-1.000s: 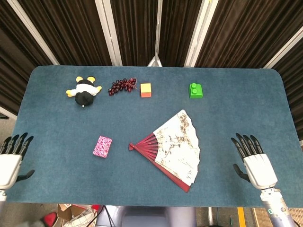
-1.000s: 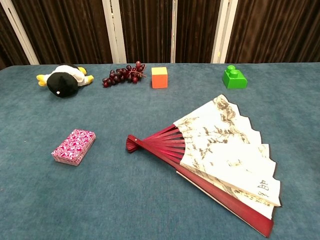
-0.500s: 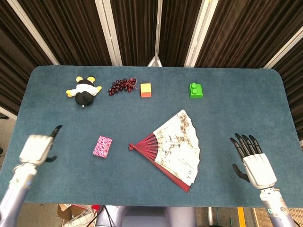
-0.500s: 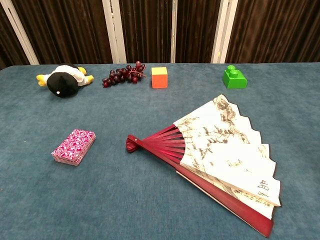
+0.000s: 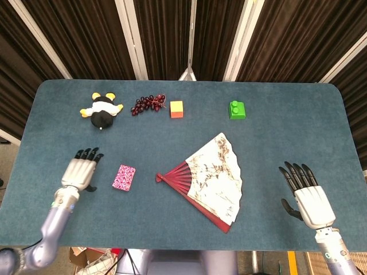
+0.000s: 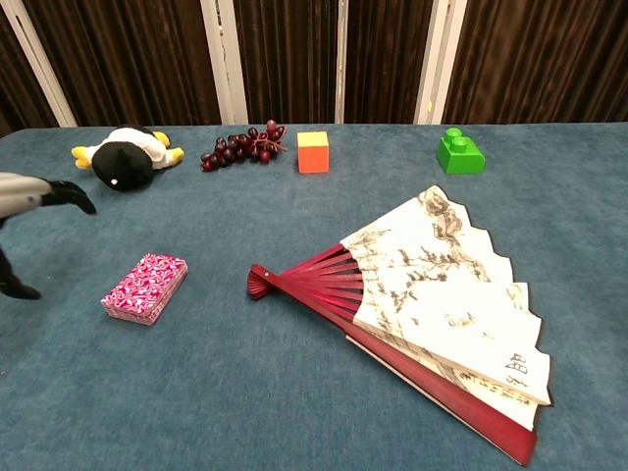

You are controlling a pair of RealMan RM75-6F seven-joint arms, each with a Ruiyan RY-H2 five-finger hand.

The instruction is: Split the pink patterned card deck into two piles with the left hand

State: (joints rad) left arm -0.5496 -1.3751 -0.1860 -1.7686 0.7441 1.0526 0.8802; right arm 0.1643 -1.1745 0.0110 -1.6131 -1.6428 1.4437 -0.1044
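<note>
The pink patterned card deck [image 5: 124, 177] lies flat as one stack on the blue table, left of centre; the chest view shows the deck [image 6: 145, 287] too. My left hand [image 5: 82, 171] hovers just left of the deck, fingers apart, holding nothing. In the chest view part of its pale body and its dark fingers [image 6: 67, 194] enter at the left edge. My right hand [image 5: 306, 195] hovers open at the table's front right, far from the deck, and does not show in the chest view.
An opened paper fan [image 5: 209, 177] with red ribs lies right of the deck. Along the back stand a plush penguin [image 5: 101, 110], dark grapes [image 5: 148, 104], an orange cube [image 5: 176, 109] and a green block [image 5: 237, 109].
My left hand has moved from the table's left edge rightwards and forward, ending close beside the deck. The right hand and the deck stayed put.
</note>
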